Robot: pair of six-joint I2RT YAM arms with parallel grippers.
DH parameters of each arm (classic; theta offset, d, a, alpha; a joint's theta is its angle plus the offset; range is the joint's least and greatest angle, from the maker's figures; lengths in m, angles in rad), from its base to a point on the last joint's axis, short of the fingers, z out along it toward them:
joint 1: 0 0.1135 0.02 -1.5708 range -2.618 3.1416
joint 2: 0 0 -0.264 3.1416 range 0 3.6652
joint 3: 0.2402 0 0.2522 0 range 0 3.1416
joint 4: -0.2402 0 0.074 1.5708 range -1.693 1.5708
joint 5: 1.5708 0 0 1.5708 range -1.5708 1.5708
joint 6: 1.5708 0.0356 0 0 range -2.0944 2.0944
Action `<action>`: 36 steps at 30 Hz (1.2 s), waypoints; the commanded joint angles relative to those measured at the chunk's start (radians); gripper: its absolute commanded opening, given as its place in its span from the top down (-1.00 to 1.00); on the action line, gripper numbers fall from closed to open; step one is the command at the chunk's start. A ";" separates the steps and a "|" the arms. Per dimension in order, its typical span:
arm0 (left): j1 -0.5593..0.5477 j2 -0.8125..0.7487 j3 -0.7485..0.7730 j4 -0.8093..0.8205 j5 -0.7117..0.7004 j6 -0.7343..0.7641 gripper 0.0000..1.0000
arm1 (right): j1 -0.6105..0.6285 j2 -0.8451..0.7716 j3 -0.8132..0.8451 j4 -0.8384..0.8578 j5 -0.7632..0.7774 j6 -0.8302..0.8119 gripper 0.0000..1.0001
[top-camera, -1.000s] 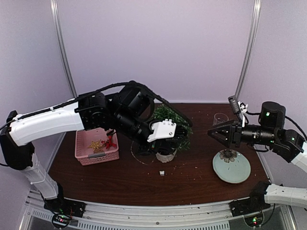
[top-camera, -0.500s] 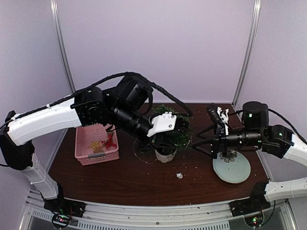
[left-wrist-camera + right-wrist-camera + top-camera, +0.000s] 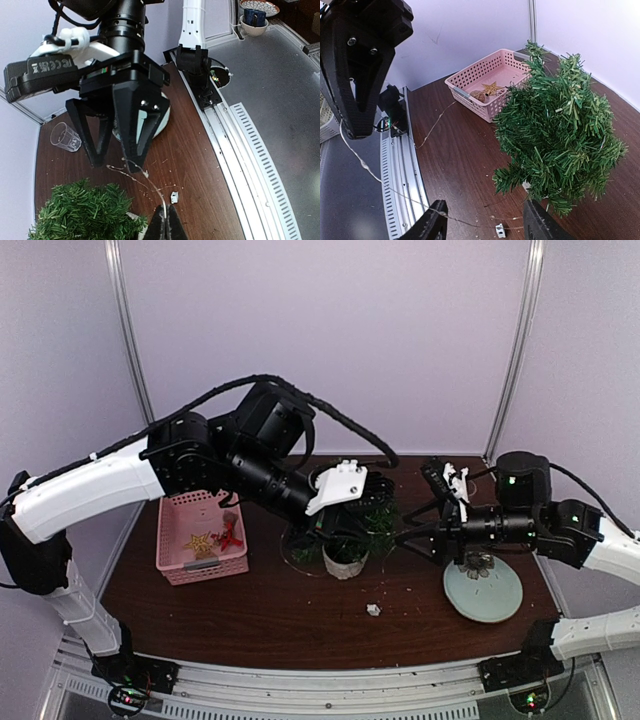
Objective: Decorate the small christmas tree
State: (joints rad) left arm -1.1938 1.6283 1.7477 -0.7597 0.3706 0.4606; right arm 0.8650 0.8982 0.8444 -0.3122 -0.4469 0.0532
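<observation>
Two grippers were seen close together above the tabletop (image 3: pixel 250 620), just right of the small christmas tree (image 3: pixel 345 530). The tree was seen upright in its white pot near the middle of the tabletop, between a pink basket (image 3: pixel 200 545) on the left and a pale plate (image 3: pixel 483 595) on the right. The left arm was stretched over the tree, and the left gripper (image 3: pixel 165 222) was pressed together on a thin wire (image 3: pixel 135 175) — the strand was seen running from the closed tips toward the right gripper (image 3: pixel 118 161). The right gripper's fingers were spread wide, and the wire was seen crossing the gap between them. A gold star (image 3: pixel 492 89) and a red ornament (image 3: pixel 230 533) were seen lying in the basket. A clear glass (image 3: pixel 65 136) was seen standing not far from the plate, and a small white piece (image 3: pixel 373 609) was seen on the tabletop in front of the pot.
</observation>
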 commanded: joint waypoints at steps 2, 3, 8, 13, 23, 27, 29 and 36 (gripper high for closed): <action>0.002 -0.016 0.035 0.021 0.018 -0.009 1.00 | 0.008 0.015 0.025 0.040 0.028 -0.033 0.14; 0.002 -0.017 0.034 0.022 0.017 -0.010 1.00 | 0.009 0.017 0.027 0.039 0.026 -0.034 0.21; 0.003 -0.028 0.028 0.043 0.011 -0.021 1.00 | 0.011 0.022 0.033 0.035 0.026 -0.031 0.39; 0.004 -0.033 0.022 0.054 0.007 -0.029 1.00 | 0.014 0.033 0.039 0.041 0.029 -0.036 0.19; 0.005 -0.033 0.004 0.086 -0.033 -0.043 1.00 | 0.017 0.020 0.063 0.022 0.049 -0.030 0.83; 0.006 -0.028 -0.008 0.105 -0.065 -0.049 1.00 | 0.017 -0.026 0.057 -0.005 0.115 0.012 1.00; 0.007 -0.028 -0.016 0.118 -0.081 -0.051 1.00 | 0.017 -0.053 0.053 -0.037 0.163 0.038 1.00; 0.022 -0.019 -0.017 0.151 -0.128 -0.085 0.34 | 0.016 -0.158 0.054 -0.139 0.313 0.116 1.00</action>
State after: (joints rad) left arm -1.1889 1.6268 1.7355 -0.6773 0.2817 0.4099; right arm 0.8761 0.7872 0.8783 -0.3725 -0.2676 0.1085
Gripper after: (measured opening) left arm 0.172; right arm 0.002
